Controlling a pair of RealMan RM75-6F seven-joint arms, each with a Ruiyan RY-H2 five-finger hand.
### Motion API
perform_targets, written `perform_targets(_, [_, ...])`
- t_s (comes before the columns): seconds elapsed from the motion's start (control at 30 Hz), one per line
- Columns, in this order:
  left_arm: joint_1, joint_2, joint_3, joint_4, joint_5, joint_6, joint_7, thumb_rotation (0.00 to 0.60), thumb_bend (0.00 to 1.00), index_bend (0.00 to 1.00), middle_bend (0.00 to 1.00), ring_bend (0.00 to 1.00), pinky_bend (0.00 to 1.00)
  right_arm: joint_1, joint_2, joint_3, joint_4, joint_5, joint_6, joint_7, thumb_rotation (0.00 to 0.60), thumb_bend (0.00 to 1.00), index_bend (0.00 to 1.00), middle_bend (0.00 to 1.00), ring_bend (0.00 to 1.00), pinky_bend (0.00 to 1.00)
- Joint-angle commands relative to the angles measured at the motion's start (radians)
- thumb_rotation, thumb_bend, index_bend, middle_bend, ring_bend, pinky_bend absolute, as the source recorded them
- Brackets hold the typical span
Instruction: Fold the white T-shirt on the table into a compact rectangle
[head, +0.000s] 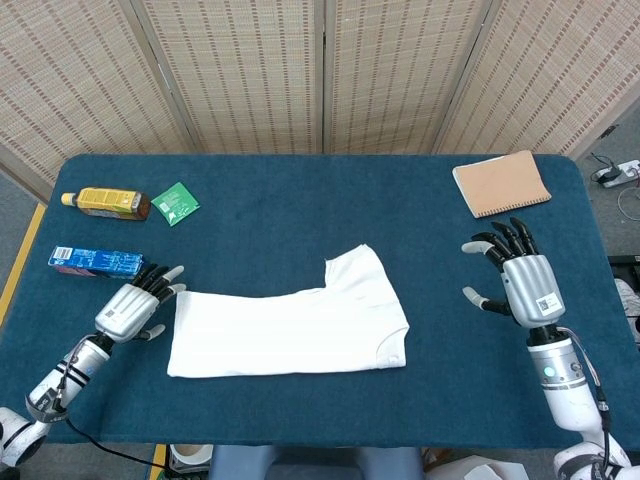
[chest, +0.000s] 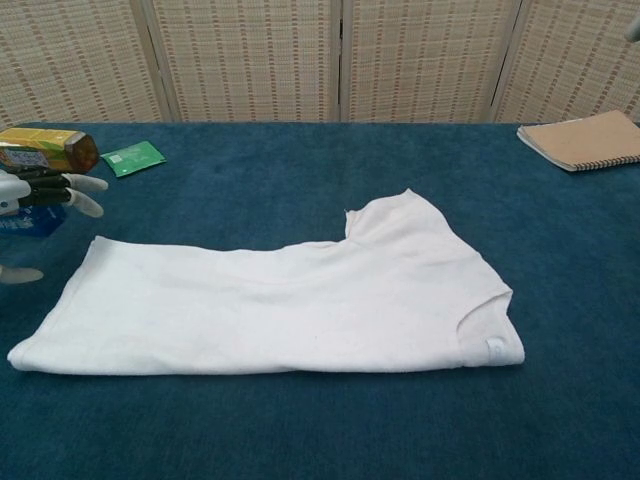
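The white T-shirt (head: 290, 330) (chest: 280, 305) lies folded lengthwise on the blue table (head: 320, 200), a sleeve sticking up toward the back and the collar at its right end. My left hand (head: 133, 307) hovers just left of the shirt's left edge, fingers spread and holding nothing; in the chest view only its fingertips (chest: 60, 190) show at the left border. My right hand (head: 515, 280) is raised well to the right of the shirt, fingers apart and empty. Only a fingertip of it appears in the chest view, at the upper right edge.
A bottle (head: 105, 203) (chest: 45, 147), a green packet (head: 176, 203) (chest: 132, 157) and a blue box (head: 90, 261) lie at the table's left. A tan notebook (head: 500, 183) (chest: 585, 138) sits at the back right.
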Motion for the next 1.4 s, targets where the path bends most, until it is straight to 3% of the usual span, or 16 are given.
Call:
perform_targets(0.03, [0.006,-0.055,0.032,0.078,0.041,0.04,-0.043,0.6,0.26,0.24,0.03,0.0,0.0,-0.002,0.0,-0.001,-0.006,0.0,0.003,-0.006,0.6,0.14,0.35,0.28,0.12,0.0])
perform_targets(0.67, [0.017,-0.156,0.062,0.272,0.066,0.074,-0.086,0.6,0.25,0.24,0.03,0.0,0.0,-0.013,0.001,0.001,-0.014,0.012,0.008,-0.019,0.6,0.14,0.35,0.29,0.12,0.0])
perform_targets(1.4, [-0.01,-0.19,0.048,0.24,0.044,0.052,-0.11,0.6,0.25,0.26,0.03,0.0,0.0,-0.024,0.002,0.005,0.0,0.017,0.016,0.002,0.6,0.14,0.35,0.29,0.13,0.0])
